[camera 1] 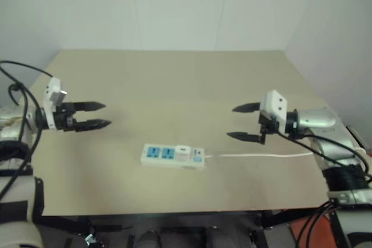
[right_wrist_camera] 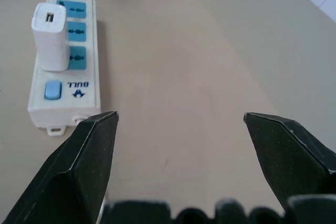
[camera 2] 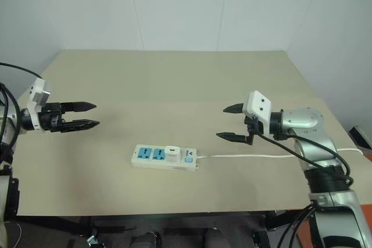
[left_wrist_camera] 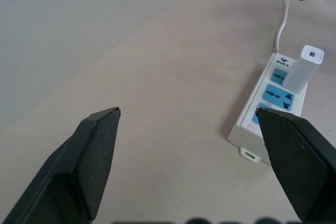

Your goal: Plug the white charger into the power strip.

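The power strip [camera 1: 172, 157] lies on the tan table [camera 1: 174, 85] near its front edge, its thin white cable [camera 1: 261, 155] running off to the right. Upright in the strip's socket nearest the switch stands the white charger [camera 1: 183, 151], also seen as the white charger [right_wrist_camera: 50, 35] and the white charger [left_wrist_camera: 301, 68]. My left gripper [camera 1: 100, 115] hovers open above the table, left of the strip and apart from it. My right gripper [camera 1: 244, 122] hangs open to the strip's right, above the cable. Neither gripper holds anything.
White walls stand behind the table and along its right side. The table's front edge [camera 1: 174, 213] runs just below the strip. Black cables hang by the left arm [camera 1: 20, 94].
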`<state>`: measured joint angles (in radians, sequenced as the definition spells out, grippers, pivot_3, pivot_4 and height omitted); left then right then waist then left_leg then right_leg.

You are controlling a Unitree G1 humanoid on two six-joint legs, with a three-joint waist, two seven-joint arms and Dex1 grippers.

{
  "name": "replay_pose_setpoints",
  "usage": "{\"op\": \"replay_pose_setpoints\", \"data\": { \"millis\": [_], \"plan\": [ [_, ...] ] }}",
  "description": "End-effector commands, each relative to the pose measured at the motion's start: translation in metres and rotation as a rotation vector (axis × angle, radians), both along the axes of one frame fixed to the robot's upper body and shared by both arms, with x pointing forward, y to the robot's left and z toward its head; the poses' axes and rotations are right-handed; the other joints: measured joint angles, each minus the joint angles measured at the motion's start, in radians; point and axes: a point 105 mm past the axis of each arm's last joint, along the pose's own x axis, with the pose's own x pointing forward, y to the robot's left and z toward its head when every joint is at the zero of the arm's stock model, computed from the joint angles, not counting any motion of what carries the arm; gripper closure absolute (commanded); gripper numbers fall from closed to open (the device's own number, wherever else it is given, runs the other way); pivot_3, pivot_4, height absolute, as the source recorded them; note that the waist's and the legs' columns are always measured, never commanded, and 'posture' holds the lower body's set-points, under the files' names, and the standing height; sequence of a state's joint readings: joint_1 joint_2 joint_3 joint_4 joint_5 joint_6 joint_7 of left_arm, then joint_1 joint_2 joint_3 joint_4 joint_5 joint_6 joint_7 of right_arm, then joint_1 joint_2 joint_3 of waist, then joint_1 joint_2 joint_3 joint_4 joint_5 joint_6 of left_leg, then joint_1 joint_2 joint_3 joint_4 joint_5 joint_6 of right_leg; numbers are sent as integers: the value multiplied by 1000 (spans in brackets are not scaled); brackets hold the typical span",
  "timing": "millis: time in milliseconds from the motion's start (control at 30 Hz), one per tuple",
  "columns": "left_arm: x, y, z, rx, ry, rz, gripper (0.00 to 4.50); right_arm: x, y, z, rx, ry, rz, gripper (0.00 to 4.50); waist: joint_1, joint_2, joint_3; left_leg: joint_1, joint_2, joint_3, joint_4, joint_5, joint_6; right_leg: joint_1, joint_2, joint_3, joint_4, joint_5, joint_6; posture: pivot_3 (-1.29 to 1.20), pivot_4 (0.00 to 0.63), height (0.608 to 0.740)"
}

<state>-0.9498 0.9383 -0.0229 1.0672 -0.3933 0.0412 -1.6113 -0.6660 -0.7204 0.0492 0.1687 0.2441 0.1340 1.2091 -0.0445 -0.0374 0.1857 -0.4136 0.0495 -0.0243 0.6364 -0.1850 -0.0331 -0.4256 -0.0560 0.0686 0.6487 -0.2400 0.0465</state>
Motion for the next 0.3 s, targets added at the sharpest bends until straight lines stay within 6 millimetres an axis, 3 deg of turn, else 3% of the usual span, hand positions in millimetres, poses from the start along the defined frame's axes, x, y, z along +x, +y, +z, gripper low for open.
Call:
{"op": "replay_pose_setpoints", "data": {
  "millis": [33,300],
  "plan": [
    [4,0,11,18,-37,3,0,6,9,6,2,-32,1,34,0,0,0,0,0,0,0,0,0,0,0,0,0,0,0,0,150,740],
    [4,9,15,57,-31,40,0,9,28,-1,3,-17,29,34,1,0,0,-2,0,0,1,0,0,0,0,0,0,0,0,0,150,740]
  ]
}}
